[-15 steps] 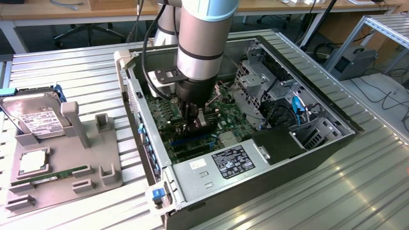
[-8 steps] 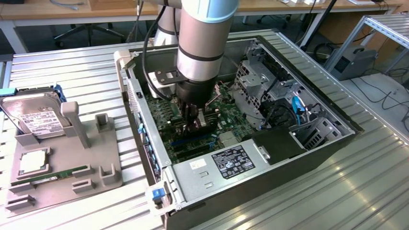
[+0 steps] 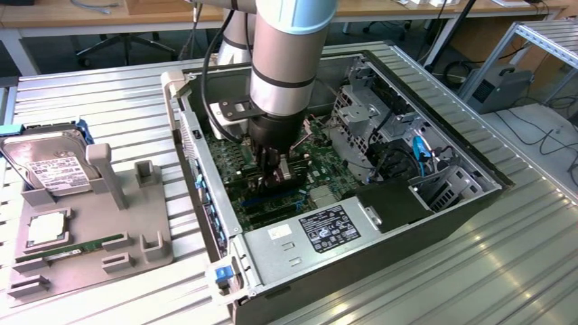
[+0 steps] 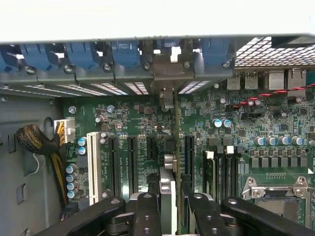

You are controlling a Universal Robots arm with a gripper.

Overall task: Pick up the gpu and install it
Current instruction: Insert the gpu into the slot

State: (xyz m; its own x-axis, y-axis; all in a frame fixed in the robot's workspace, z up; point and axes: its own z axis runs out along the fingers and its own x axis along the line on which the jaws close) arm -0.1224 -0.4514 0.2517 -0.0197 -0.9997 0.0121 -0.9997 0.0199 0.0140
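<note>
Fingers of the end effector (image 4: 170,206) pinched the gpu (image 4: 175,147) edge-on by its top edge at lower centre, above the motherboard (image 4: 275,142) slots; thin, stiff, light, probably fragile.

Premises: robotics laboratory or workshop. Evidence: ribbed aluminium bench (image 3: 505,271), wooden desks (image 3: 108,13), office chair base (image 3: 126,44), open computer case (image 3: 424,203), parts fixture (image 3: 108,237).

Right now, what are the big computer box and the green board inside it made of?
The computer box looks like sheet metal: grey, dull, with thin folded edges and punched holes. The green board looks like hard, plastic-like circuit board with a glossy green coat, dotted with small shiny metal parts. The hand holds the gpu, seen edge-on over that board.
</note>
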